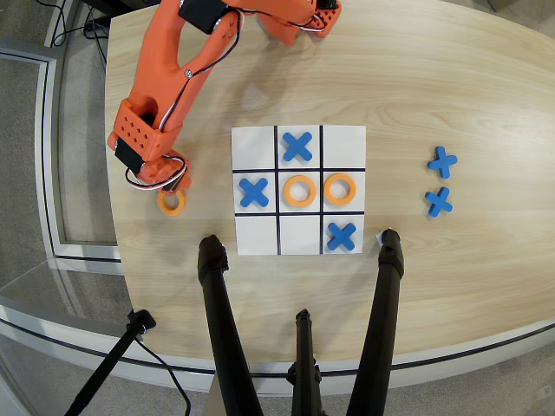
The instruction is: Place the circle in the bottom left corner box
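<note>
Orange circle [172,202] lies on the surface near its left edge, left of the paper grid, just below my end effector [166,184] in the overhead view. I cannot tell the jaws' state. The bottom left corner box [343,146] sits empty.

A light wood-grain table [451,87] is seen in the overhead view. A white paper grid [298,190] is laid flat near its middle. To the left of the grid an orange ring [172,202] is seen on the bare wood, partly covered, so contact from above cannot be judged. Two blue crosses [440,181] are placed well to the right, near each other.
</note>
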Action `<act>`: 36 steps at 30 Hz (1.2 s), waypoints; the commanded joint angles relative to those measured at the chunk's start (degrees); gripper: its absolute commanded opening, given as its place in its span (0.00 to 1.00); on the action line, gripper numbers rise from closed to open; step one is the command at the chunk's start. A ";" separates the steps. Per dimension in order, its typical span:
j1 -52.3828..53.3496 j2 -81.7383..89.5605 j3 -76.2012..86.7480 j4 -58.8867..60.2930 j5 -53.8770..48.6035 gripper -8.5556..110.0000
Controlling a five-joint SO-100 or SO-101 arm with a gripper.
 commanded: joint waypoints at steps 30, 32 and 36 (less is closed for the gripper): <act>4.22 3.34 6.94 11.43 2.11 0.20; 4.48 3.69 7.38 11.25 1.85 0.20; 5.01 6.33 11.34 9.67 1.14 0.20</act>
